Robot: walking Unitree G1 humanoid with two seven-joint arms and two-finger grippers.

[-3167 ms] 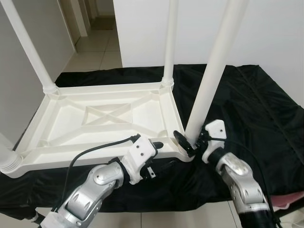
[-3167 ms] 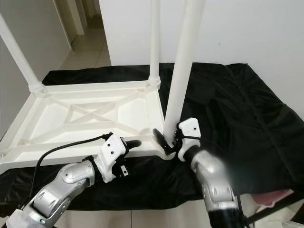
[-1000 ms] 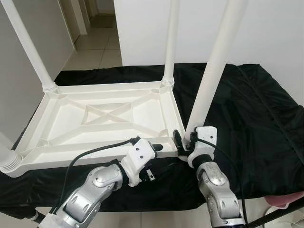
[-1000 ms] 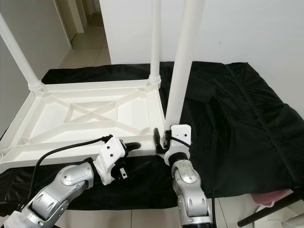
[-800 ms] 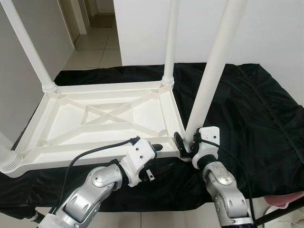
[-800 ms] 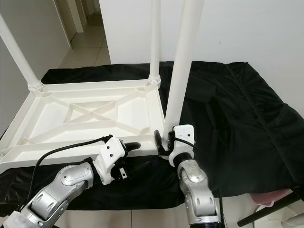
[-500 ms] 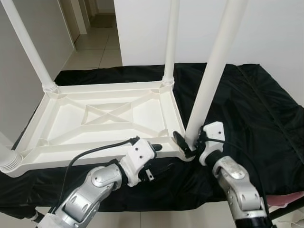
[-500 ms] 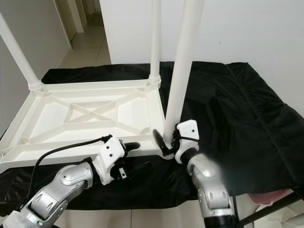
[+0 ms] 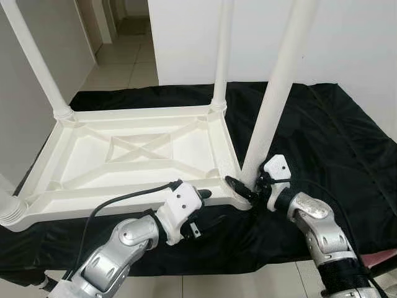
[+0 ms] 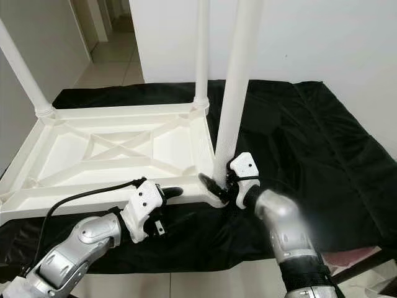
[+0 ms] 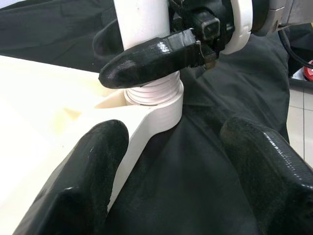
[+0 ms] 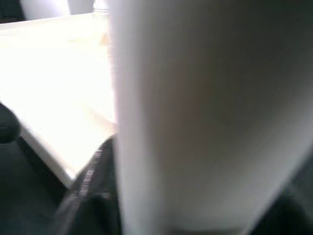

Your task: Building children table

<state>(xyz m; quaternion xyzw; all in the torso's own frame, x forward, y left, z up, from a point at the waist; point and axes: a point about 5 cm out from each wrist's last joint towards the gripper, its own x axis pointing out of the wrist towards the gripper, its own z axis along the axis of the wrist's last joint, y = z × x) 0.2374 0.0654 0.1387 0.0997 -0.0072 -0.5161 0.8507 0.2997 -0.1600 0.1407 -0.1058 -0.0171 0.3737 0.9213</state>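
The white plastic children's table top (image 9: 133, 155) lay upside down, ribbed underside up, on a black cloth-covered surface (image 9: 322, 130), with white round plastic legs standing up from its corners. The near right leg (image 9: 273, 105), a thick white tube, rose from the corner socket (image 11: 156, 105) closest to the robot's right side, its threaded base sitting in the white collar there. The right gripper (image 9: 251, 186) was at the foot of that leg, its black fingers closed around the tube just above the socket; in the left wrist view one black finger (image 11: 146, 56) lay pressed across the front of the leg right above the threads, and in the right wrist view the blurred white tube stood between the dark fingers. The left gripper (image 9: 201, 208) was at the table top's near edge, just beside that same corner, its two black fingers spread apart, one finger (image 11: 83, 171) lying at the white rim and the other over the black cloth, holding nothing. A black cable (image 9: 124, 198) looped from the left wrist back along the silver arm. Beyond the table lay a tiled floor (image 9: 124, 62) and white walls.
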